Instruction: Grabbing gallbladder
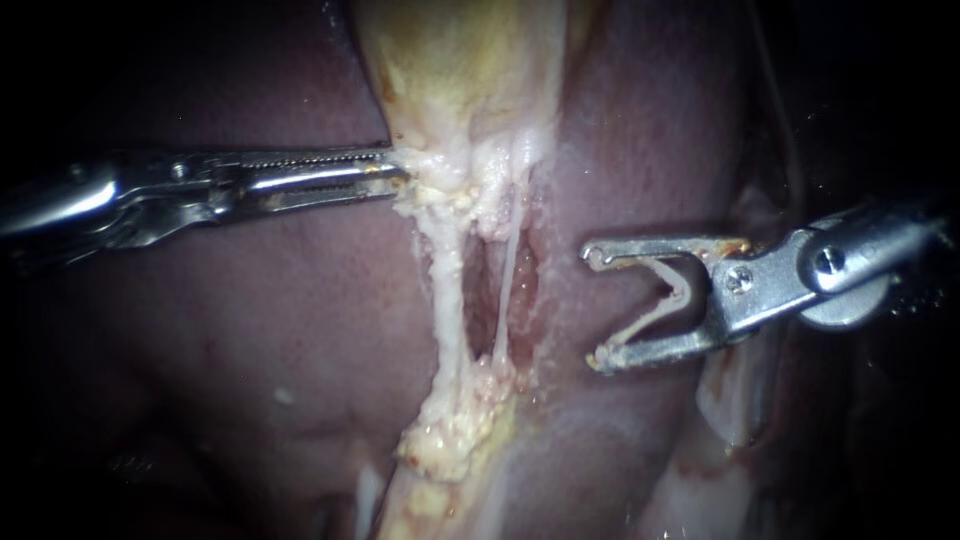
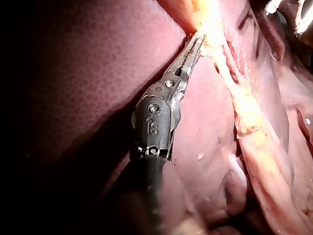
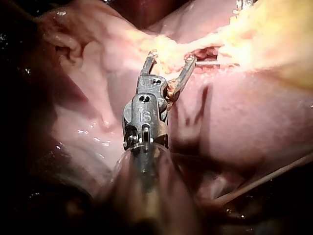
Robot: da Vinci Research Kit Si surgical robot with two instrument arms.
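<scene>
The left instrument (image 1: 398, 172) is bright polished metal, its jaws lined with fine saw-like ridges. Its shaft (image 2: 152, 191) is dark and matt. The right instrument (image 1: 595, 306) is the same glossy metal, with smooth jaws and brownish smears near the hinge. The liver (image 1: 250, 330) is smooth, wet and shiny, finely mottled up close. The gallbladder (image 1: 460, 70) looks duller and yellowish, its lower end rough and crumbly. The tubes (image 1: 447, 300) are pale, slick and stringy.
</scene>
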